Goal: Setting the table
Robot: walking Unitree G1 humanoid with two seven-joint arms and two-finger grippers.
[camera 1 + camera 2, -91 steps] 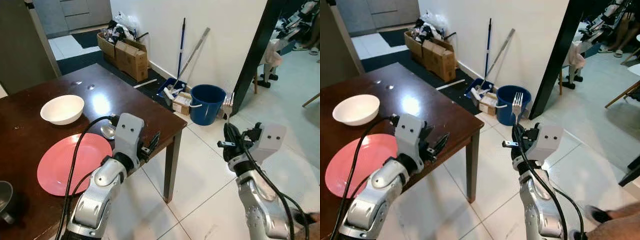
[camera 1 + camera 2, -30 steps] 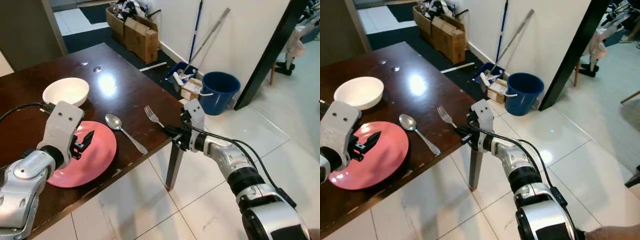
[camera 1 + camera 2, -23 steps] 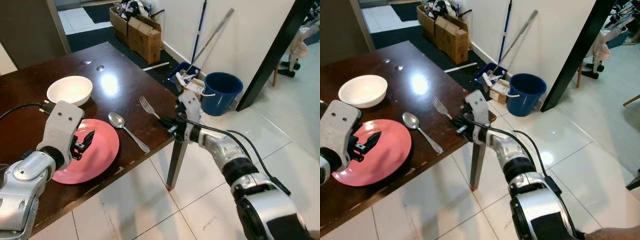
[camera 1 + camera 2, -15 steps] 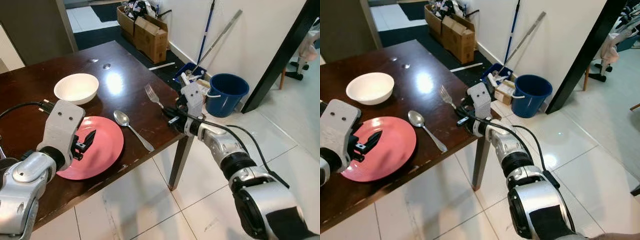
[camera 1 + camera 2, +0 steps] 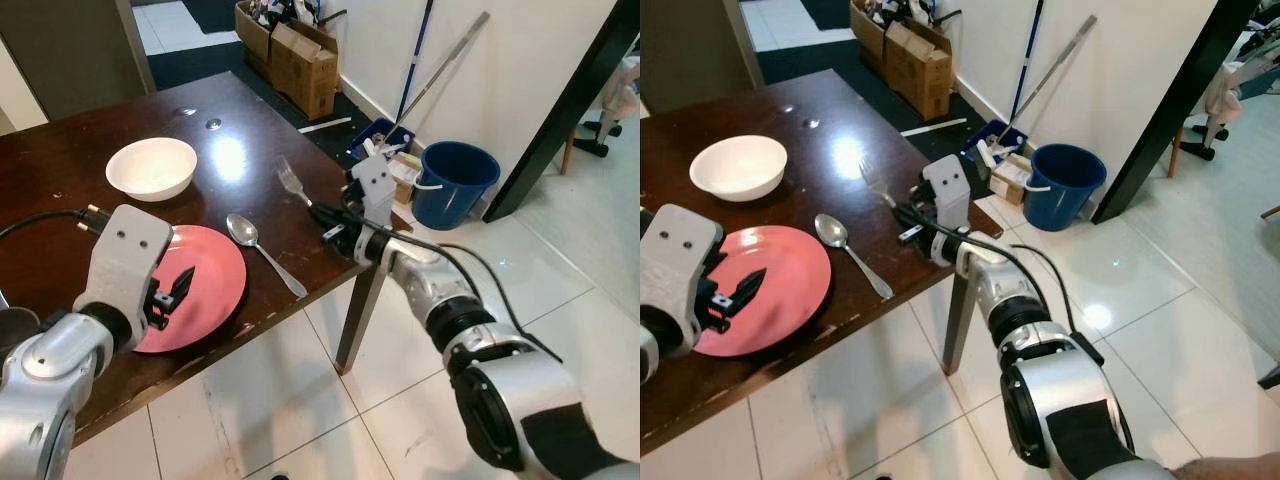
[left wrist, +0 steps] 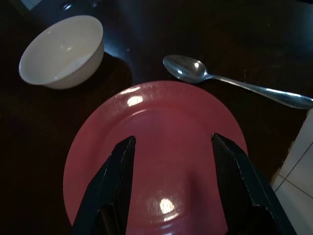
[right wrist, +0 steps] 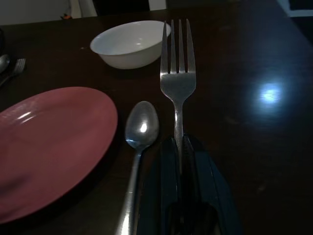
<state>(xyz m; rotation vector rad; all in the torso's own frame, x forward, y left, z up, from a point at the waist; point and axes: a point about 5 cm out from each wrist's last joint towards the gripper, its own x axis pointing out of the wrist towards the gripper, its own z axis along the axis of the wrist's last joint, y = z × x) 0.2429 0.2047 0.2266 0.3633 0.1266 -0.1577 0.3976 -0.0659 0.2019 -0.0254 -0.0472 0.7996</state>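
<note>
You have the plate [image 5: 195, 300], bowl [image 5: 152, 167] and spoon [image 5: 262, 253] laid already; your right gripper [image 7: 179, 161] pinches the fork [image 7: 178, 83] beside the spoon, not yet laid, while your left gripper [image 6: 172, 161] hovers open over the plate.

Robot body, head and wrist views. Both arms are built of rounded silver segments joined by black collars. Each wrist carries a pale grey, box-shaped housing with two small dark dots on its face. Black cables loop from the housings back along the forearms. The left pincer [image 5: 176, 288] and right pincer [image 5: 322, 219] each end in two long black fingers [image 6: 115, 172], flat-sided and tapering.
</note>
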